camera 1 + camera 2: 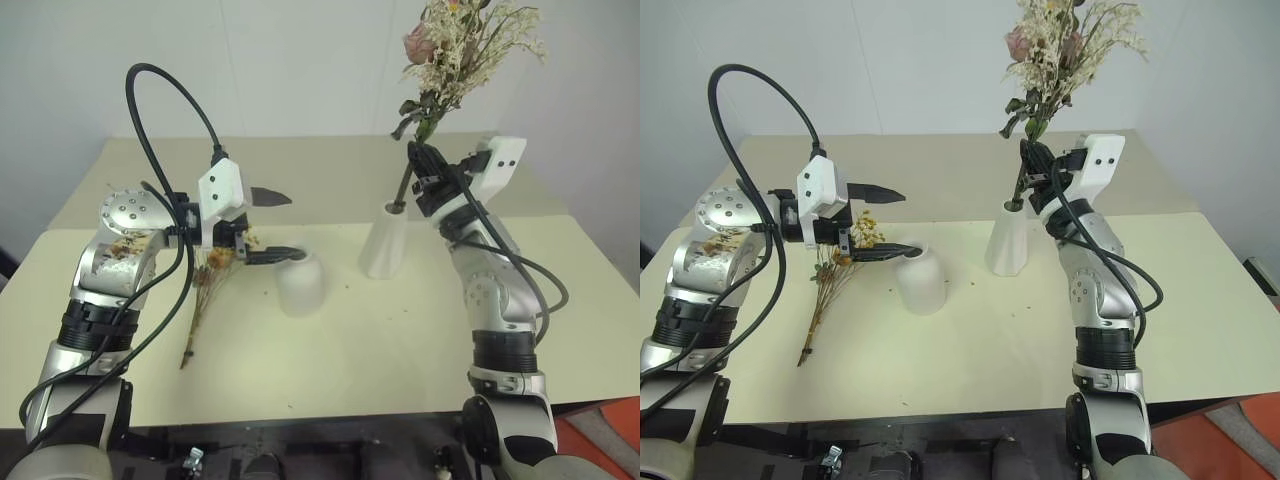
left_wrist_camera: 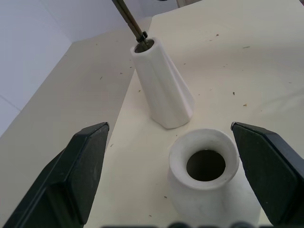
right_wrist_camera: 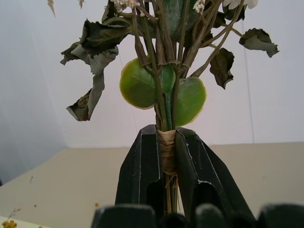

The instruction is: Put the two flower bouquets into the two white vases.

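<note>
Plenty of bare cream desk [image 1: 400, 340] in front of both vases, with a seam behind them where a second surface butts up toward the wall; near edge well clear of everything. Over on the right, right claw [image 1: 425, 165] clamped tight on the wrapped stems of the rose bouquet [image 1: 465, 50], holding it nearly upright, stem ends dipping into the mouth of the tall vase [image 1: 385, 245]. Pink rose, cream sprigs and dark green leaves fanning high above the claw; in the right wrist view, two round green leaves just over a tan binding pinched between the fingers. Tall vase slim, white, tapered, standing just right of centre. Beside it, a little nearer and to its left, the short vase [image 1: 300, 285], white and rounded, mouth open and dark inside. Left claw [image 1: 270, 226] hanging wide apart, gripping nothing, lower fingertip just above the short vase's rim. Behind that claw, flat on the desk, the yellow bouquet [image 1: 835, 275], thin brown stems pointing toward the near edge, small yellow blossoms by the claw.
</note>
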